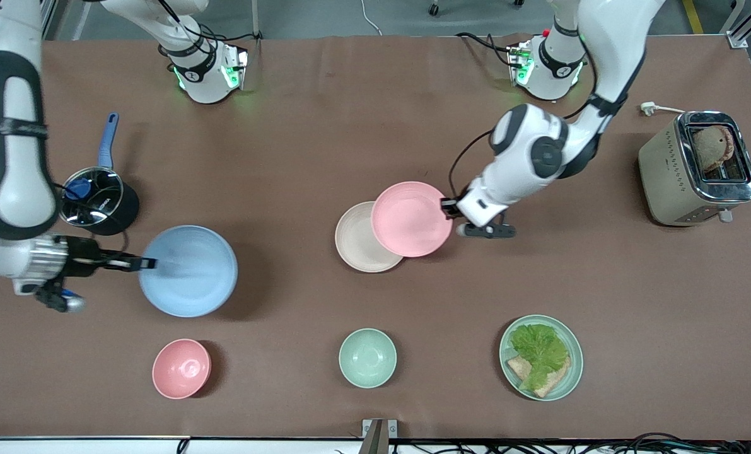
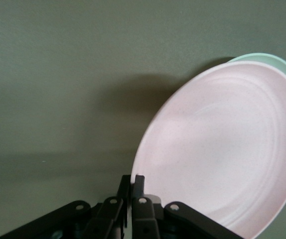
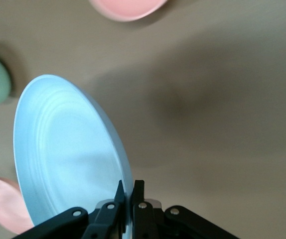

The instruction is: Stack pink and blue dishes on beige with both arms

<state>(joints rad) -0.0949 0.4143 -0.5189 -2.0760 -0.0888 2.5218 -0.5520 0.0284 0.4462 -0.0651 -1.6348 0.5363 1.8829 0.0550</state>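
Note:
The pale pink plate (image 1: 412, 219) hangs tilted, partly over the cream-beige plate (image 1: 357, 243) that lies at the table's middle. My left gripper (image 1: 446, 207) is shut on the pink plate's rim at the side toward the left arm's end. In the left wrist view the fingers (image 2: 138, 183) pinch the pink plate (image 2: 222, 149), and a mint-green rim (image 2: 282, 63) peeks out past it. The light blue plate (image 1: 189, 270) is held above the table toward the right arm's end, with my right gripper (image 1: 145, 263) shut on its rim. The right wrist view shows the blue plate (image 3: 68, 154) edge-on between the fingers (image 3: 139, 191).
A black pot (image 1: 98, 202) with a blue handle stands beside the right arm. Nearer the camera are a deep pink bowl (image 1: 181, 368), a mint-green bowl (image 1: 367, 357) and a mint-green plate (image 1: 570, 378) with lettuce and bread. A toaster (image 1: 665, 170) stands at the left arm's end.

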